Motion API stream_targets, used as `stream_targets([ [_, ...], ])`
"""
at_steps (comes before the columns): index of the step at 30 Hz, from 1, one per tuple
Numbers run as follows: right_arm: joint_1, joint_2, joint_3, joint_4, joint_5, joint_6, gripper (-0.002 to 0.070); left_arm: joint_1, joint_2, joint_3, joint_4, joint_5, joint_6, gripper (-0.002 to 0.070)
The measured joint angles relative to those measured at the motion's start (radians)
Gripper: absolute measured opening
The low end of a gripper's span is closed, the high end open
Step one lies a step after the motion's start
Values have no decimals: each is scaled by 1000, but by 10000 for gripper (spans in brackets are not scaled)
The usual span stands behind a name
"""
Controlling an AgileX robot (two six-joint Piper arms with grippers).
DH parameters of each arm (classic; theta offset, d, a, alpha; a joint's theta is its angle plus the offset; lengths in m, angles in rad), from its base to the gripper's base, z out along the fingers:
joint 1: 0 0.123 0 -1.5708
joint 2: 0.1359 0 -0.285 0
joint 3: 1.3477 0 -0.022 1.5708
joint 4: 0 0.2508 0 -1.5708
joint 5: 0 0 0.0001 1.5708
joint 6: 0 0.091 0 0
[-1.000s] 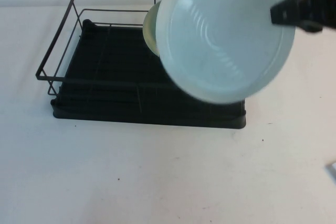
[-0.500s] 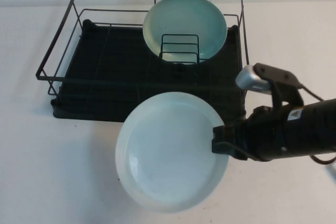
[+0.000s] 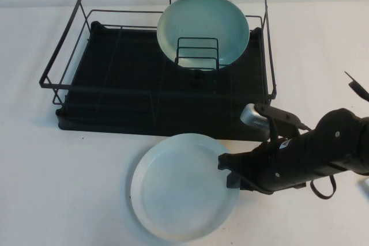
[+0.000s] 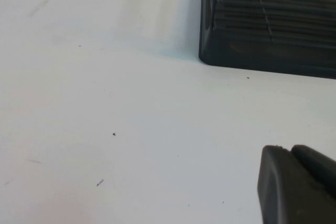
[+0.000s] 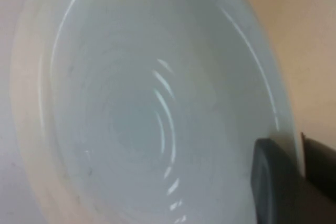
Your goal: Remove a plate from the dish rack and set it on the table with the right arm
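**Plate brought down to the tabletop, release still owed**

Within the last second the plate is carried from high above the dish rack, out past the rack's near edge, and down toward the tabletop. It is now seen lying nearly flat in front of the rack, at about 6 o'clock from the rack's centre and just clear of the tray base. Whether its underside is fully seated cannot be told, though it appears lower and flatter than half a second ago.

The right claw is clamped on the plate's rim at the plate's 3 o'clock edge, with one finger seen over the rim in the right wrist view. The removal from the rack is therefore judged complete, and only the letting-go and withdrawal are left (a sliding plate on release is the likely risk).

A pale green-teal plate is left standing against the small wire divider at the rack's 1 o'clock corner, untouched.

The left claw is held low over bare tabletop near a rack corner; it is fully shut and empty.
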Motion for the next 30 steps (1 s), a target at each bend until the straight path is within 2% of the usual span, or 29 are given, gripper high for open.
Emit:
stream_targets([
  [2, 0, 3, 0, -2, -13, 0, 31, 0, 0, 0, 0, 0, 0, -4],
  [5, 1, 7, 0, -4, -26, 0, 48, 0, 0, 0, 0, 0, 0, -4],
  [12, 1, 11, 0, -23, -57, 0, 273, 0, 0, 0, 0, 0, 0, -4],
  [17, 1, -54, 0, -83, -33, 0, 312, 0, 0, 0, 0, 0, 0, -4],
  [20, 1, -147, 0, -153, 10, 0, 254, 0, 0, 0, 0, 0, 0, -4],
  [23, 1, -265, 0, -224, 89, 0, 100, 0, 0, 0, 0, 0, 0, -4],
  [25, 1, -360, 0, -274, 160, 0, 33, 0, 0, 0, 0, 0, 0, -4],
  [30, 1, -591, 0, -388, 322, 0, -10, 0, 0, 0, 0, 0, 0, -4],
])
